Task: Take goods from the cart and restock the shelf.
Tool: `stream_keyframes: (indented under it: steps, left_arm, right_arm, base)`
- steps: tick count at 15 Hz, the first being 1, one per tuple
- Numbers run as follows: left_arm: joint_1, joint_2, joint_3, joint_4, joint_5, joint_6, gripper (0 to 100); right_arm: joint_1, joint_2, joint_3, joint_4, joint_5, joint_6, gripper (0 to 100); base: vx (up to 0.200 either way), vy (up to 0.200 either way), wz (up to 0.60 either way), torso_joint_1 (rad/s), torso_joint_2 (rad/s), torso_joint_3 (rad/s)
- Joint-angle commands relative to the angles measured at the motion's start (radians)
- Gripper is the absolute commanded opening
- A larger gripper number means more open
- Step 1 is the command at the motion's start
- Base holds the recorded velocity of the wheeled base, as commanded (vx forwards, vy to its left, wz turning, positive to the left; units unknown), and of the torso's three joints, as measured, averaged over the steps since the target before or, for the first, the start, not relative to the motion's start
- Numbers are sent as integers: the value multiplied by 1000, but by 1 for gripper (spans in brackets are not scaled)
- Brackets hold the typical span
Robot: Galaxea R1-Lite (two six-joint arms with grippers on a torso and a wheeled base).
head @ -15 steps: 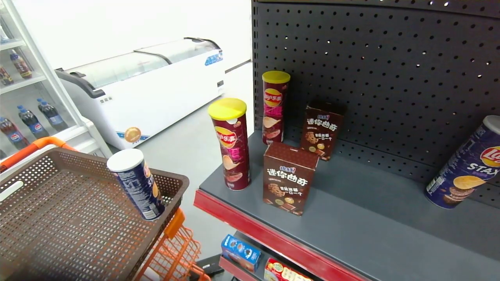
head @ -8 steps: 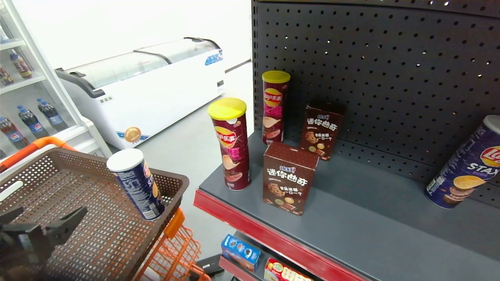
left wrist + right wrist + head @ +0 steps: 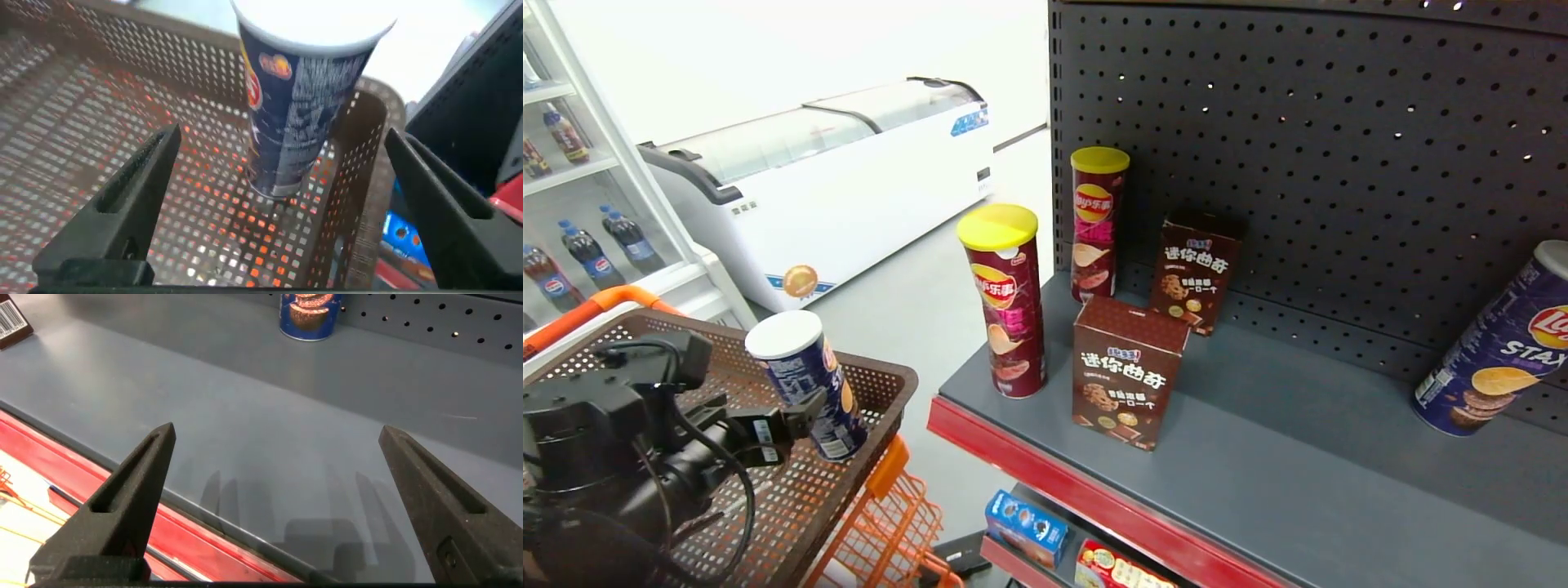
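A blue chip can (image 3: pixel 805 384) with a white lid stands tilted in the far right corner of the brown cart basket (image 3: pixel 882 377). My left gripper (image 3: pixel 783 412) is inside the basket just short of the can and is open. In the left wrist view the blue chip can (image 3: pixel 298 114) stands straight ahead between the spread fingers (image 3: pixel 131 188), apart from both. My right gripper (image 3: pixel 278 434) hangs open over the bare grey shelf board (image 3: pixel 245 400), nothing between its fingers. Another blue can (image 3: pixel 309 314) stands farther back on the shelf.
The shelf (image 3: pixel 1282 457) carries two red cans (image 3: pixel 1005 302) (image 3: pixel 1096 224), two brown boxes (image 3: pixel 1125 371) (image 3: pixel 1196 273) and a leaning blue can (image 3: pixel 1499 351). A pegboard wall (image 3: pixel 1339 147) backs it. A chest freezer (image 3: pixel 833 188) and a drinks fridge (image 3: pixel 572 204) stand behind the cart.
My left arm has come up from the lower left into the cart basket and closed in on the blue can. The can and the shelf goods have stayed put.
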Motion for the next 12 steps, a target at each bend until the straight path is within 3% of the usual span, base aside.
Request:
stream_keyframes:
  steps: [1, 5, 9, 12]
  left_arm:
    - [-3, 192, -23, -66, 3, -3, 100]
    - [-3, 276, -106, -146, 3, 2, 100]
    - [8, 323, -158, -196, 3, 46, 100]
    - [19, 343, -184, -221, 3, 46, 100]
  right_arm:
    - [0, 1, 0, 0, 0, 0, 100]
    - [0, 1, 0, 0, 0, 0, 100]
    - [0, 1, 0, 0, 0, 0, 100]
    - [0, 1, 0, 0, 0, 0, 100]
  base:
    - [0, 0, 0, 0, 0, 0]
    - [0, 0, 0, 0, 0, 0]
    - [0, 0, 0, 0, 0, 0]
    - [0, 0, 0, 0, 0, 0]
